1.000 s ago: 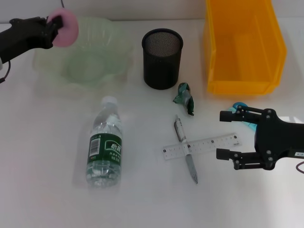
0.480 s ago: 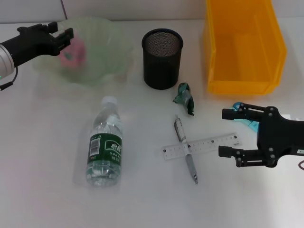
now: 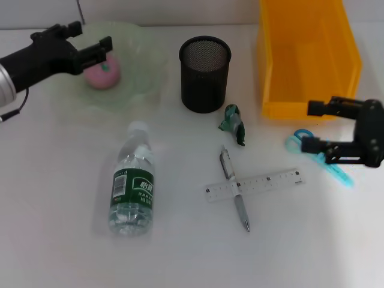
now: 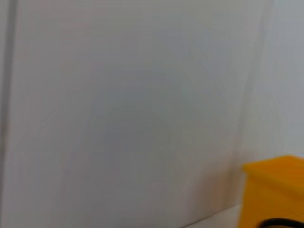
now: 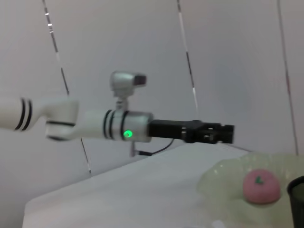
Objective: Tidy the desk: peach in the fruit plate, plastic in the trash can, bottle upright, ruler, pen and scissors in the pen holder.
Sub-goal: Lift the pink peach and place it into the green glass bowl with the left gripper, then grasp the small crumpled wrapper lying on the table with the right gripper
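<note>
Head view cuts off the yellow trash can [image 3: 309,57] at the top edge, and I see only part of the blue scissors [image 3: 327,162], since the right gripper [image 3: 313,126] and its body cover their middle. Left wrist view gives me little: a blank wall and a corner of the yellow bin, no fingers.

The pink peach [image 3: 102,73] lies in the pale green fruit plate [image 3: 141,66] at far left. The left gripper [image 3: 90,39] hovers over the plate's far-left rim with its fingers spread apart and nothing between them; the peach sits just below and beside the fingertips, not touching as far as I can tell. Right wrist view confirms this from the side: peach [image 5: 261,186] resting in the plate, gripper above and clear of it.

The right gripper hangs over the scissors with fingers parted, one near the trash can's front wall, the other by a scissor loop. Contact: cannot tell.

The bottle [image 3: 132,183] lies on its side, cap toward the plate, with open table around it. The pen [image 3: 234,188] and clear ruler [image 3: 254,184] cross each other mid-table. The crumpled green plastic [image 3: 234,123] sits between the pen and the black mesh pen holder [image 3: 204,73], which stands upright between plate and trash can.
</note>
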`<state>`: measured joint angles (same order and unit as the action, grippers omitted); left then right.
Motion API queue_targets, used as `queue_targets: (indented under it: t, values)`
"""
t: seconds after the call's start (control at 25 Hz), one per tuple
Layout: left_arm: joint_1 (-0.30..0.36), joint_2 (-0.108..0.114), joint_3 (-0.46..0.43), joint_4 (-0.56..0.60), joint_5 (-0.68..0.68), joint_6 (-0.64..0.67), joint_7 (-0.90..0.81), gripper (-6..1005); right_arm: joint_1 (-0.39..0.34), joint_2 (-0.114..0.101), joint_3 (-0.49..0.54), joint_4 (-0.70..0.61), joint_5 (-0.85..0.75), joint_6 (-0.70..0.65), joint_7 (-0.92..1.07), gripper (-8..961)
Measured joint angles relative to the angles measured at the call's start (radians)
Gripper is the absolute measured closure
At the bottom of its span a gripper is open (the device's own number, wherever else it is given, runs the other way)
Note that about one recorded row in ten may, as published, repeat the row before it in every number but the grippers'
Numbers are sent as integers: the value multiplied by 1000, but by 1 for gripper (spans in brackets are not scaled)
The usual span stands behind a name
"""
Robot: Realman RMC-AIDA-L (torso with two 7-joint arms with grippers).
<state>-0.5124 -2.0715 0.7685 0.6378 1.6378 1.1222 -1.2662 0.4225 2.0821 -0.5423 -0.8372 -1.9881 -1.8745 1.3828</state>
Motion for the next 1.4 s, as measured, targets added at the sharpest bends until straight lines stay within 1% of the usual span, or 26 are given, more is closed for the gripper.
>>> queue_targets:
  t: [0.04, 0.08, 0.16, 0.24, 0.36, 0.44, 0.52, 0.56, 0.68, 0.76, 0.8, 0.88, 1.0, 1.04, 1.08, 1.2, 1.28, 1.36, 1.4]
  values:
    - [0, 0, 0, 0, 0, 0, 0, 219, -4, 1, -1, -60, 7, -15, 74, 114]
    - [38, 2, 0, 10, -12, 120, 70, 200, -5, 1, -1, -111, 9, -26, 146, 115]
    - [84, 6, 0, 22, -3, 229, 145, 200, -6, 1, -8, -234, 8, -42, 301, 115]
    - [122, 7, 0, 34, 24, 289, 188, 200, -5, 1, -35, -357, -20, -48, 444, 115]
    - [169, 10, 0, 48, 80, 347, 218, 200, 21, 1, -125, -556, -150, -66, 666, 115]
    - [192, 10, 0, 65, 108, 360, 219, 200, 53, 0, -191, -657, -263, -73, 815, 115]
    - [210, 8, 0, 76, 119, 366, 219, 200, 98, -2, -260, -721, -375, -83, 984, 115]
    - [216, 8, 1, 77, 120, 368, 219, 200, 119, -2, -289, -738, -407, -86, 1040, 115]
    - [220, 8, 1, 72, 121, 364, 219, 200, 163, 1, -398, -742, -433, -51, 1163, 116]
    - [220, 7, 0, 66, 122, 358, 219, 200, 171, 4, -504, -720, -447, 39, 1256, 116]
    - [220, 6, 0, 65, 122, 357, 219, 200, 170, 6, -574, -701, -467, 107, 1306, 117]
    - [219, 6, 0, 64, 122, 356, 219, 200, 168, 7, -677, -667, -502, 216, 1378, 117]
    - [216, 5, 0, 64, 125, 354, 218, 200, 169, 7, -790, -610, -516, 326, 1461, 118]
    - [216, 5, 0, 63, 126, 354, 218, 200, 162, 7, -844, -594, -516, 391, 1514, 118]
    - [216, 5, 0, 63, 127, 354, 218, 200, 162, 7, -844, -594, -516, 391, 1514, 119]
    - [220, 5, 0, 63, 128, 354, 218, 200, 145, 9, -899, -577, -515, 469, 1566, 119]
    - [221, 5, 0, 58, 128, 354, 223, 200, 137, 11, -913, -561, -505, 499, 1572, 119]
    - [224, 6, 0, 51, 128, 354, 231, 200, 131, 12, -932, -513, -471, 545, 1575, 120]
    - [224, 6, 0, 51, 128, 354, 231, 200, 131, 12, -932, -513, -471, 545, 1575, 120]
